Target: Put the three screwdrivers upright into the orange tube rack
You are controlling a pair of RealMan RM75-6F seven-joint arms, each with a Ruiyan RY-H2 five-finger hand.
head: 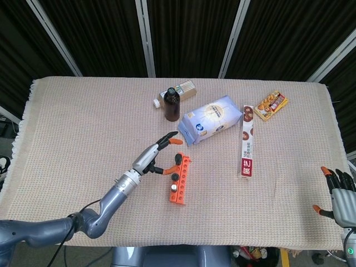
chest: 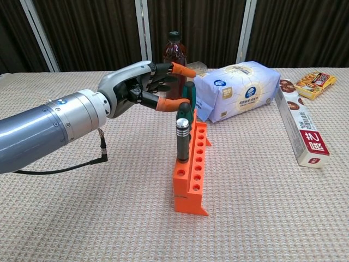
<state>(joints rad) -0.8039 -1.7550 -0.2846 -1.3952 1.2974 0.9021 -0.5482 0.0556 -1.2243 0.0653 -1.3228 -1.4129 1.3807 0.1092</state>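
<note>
With left hand (chest: pixel 143 86) spread empty at the orange tube rack's (chest: pixel 192 173) 10 o'clock, rigid screwdrivers (chest: pixel 182 137) look top-heavy; pinch handles.

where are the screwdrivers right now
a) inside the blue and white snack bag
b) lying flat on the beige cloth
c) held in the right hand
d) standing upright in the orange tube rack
d, since the chest view shows the grey-handled screwdriver and the green-handled screwdrivers standing upright in the orange tube rack, with the left hand open beside them and holding nothing.
</note>
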